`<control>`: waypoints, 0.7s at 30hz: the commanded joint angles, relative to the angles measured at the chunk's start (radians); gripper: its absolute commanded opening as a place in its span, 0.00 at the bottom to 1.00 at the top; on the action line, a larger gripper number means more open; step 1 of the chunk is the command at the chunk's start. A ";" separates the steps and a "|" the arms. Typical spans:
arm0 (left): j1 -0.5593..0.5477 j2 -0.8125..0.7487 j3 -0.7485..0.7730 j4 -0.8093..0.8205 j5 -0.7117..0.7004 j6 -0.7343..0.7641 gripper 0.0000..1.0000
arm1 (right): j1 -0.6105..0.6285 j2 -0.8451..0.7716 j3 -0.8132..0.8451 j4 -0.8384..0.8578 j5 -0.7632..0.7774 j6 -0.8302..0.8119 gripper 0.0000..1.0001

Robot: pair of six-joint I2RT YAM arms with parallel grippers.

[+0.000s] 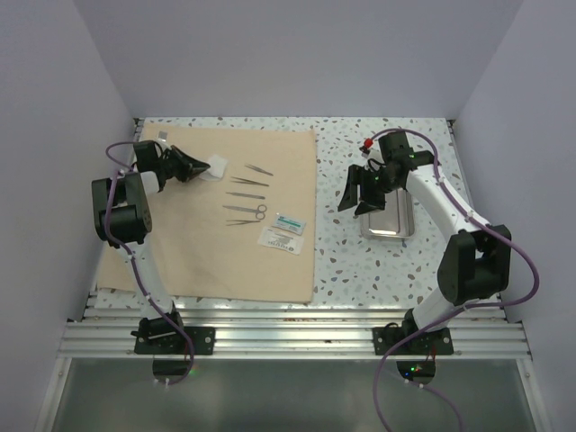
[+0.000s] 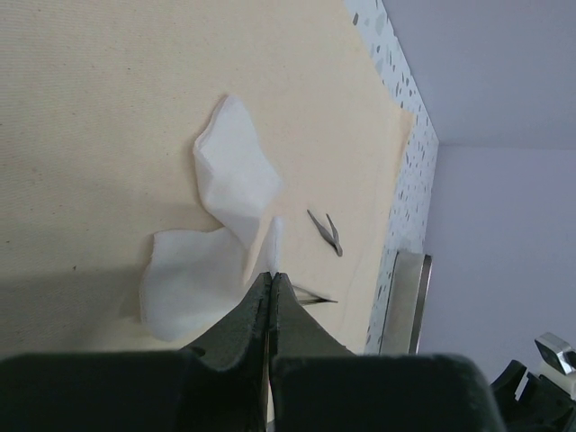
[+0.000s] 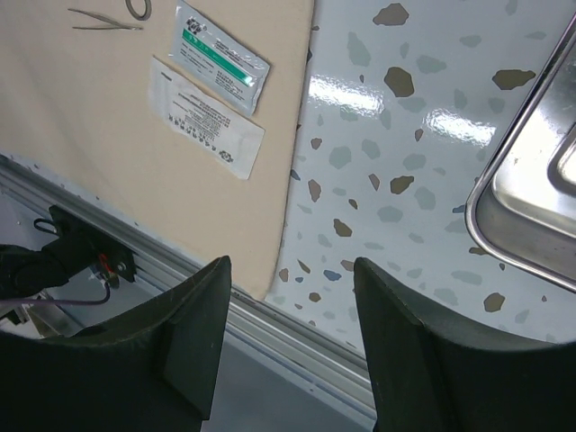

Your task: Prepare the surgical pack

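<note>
**Pack laid out flat, tray off to the side**

The tan cloth (image 1: pixel 180 243) lies spread open as the wrapping base, so everything to be bundled belongs on it. Mid-cloth sit the thin instruments (image 1: pixel 247 193) in a tidy column. Two packets (image 1: pixel 290 220) lie by the cloth's right edge and the white gauze pads (image 1: pixel 216 165) near its far edge. The steel tray (image 1: pixel 400 225) is the odd one out, on the bare table (image 1: pixel 360 261) well right of the cloth.

The left gripper (image 2: pixel 270 281) reaches low across the cloth's far left corner. Its jaws are pressed together right at the gauze (a white sliver shows at the tips, but I can't tell if a corner is caught). The right gripper (image 3: pixel 290 270) is angled down over the strip between the cloth's right edge and the tray. Its fingers are spread with nothing between them, and it is holding still, pointed away from the tray.
</note>
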 commanded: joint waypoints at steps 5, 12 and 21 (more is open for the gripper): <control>0.015 0.010 0.003 -0.019 -0.022 0.048 0.00 | 0.004 0.018 0.046 0.001 -0.012 -0.011 0.61; 0.030 0.018 0.011 -0.068 -0.027 0.091 0.00 | 0.004 0.021 0.046 0.001 -0.012 -0.012 0.61; 0.036 0.042 0.020 -0.089 -0.025 0.111 0.00 | 0.004 0.029 0.049 0.004 -0.014 -0.011 0.61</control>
